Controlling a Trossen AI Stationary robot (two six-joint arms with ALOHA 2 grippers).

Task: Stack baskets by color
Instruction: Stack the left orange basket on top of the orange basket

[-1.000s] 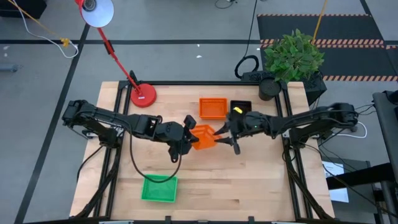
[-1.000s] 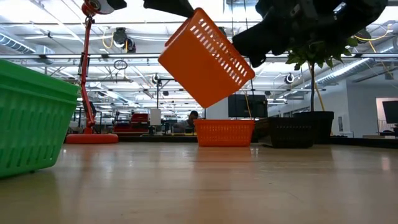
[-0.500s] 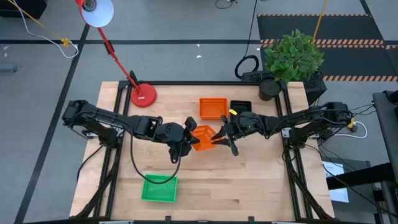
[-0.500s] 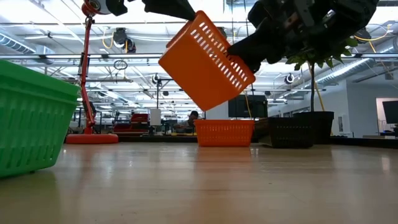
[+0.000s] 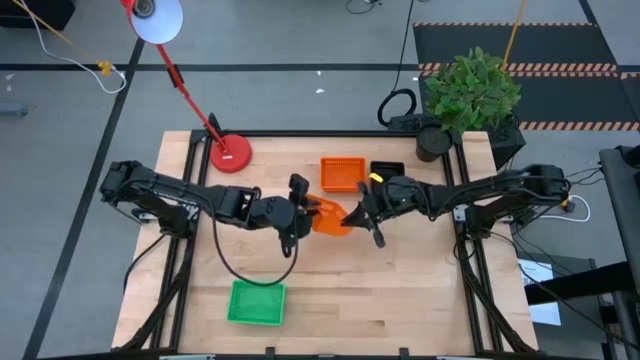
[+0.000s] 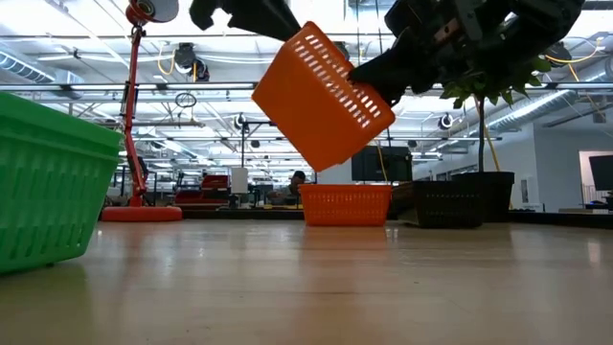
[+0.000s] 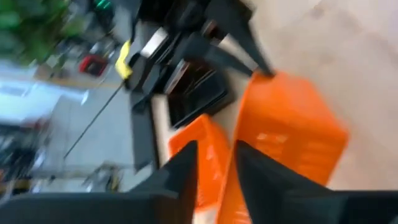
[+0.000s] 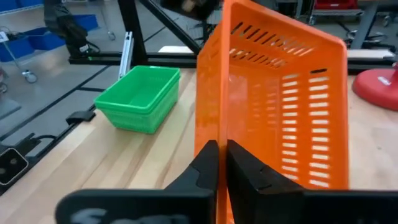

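Mid-air handover: my right gripper (image 5: 352,216) pinches the rim of a tilted orange basket (image 6: 324,96) above mid-table; my left gripper (image 5: 299,208) spreads partly beside it. Orange stack (image 5: 342,173), black (image 5: 388,171), green (image 5: 256,302) rest apart; stacking unfinished.

grey floor (image 5: 80,120); potted plant (image 5: 470,90); red lamp (image 5: 160,20)

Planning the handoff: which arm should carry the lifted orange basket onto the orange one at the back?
Right. The right gripper is shut on the raised orange basket's rim, nearer the resting orange basket; the left gripper is opening.
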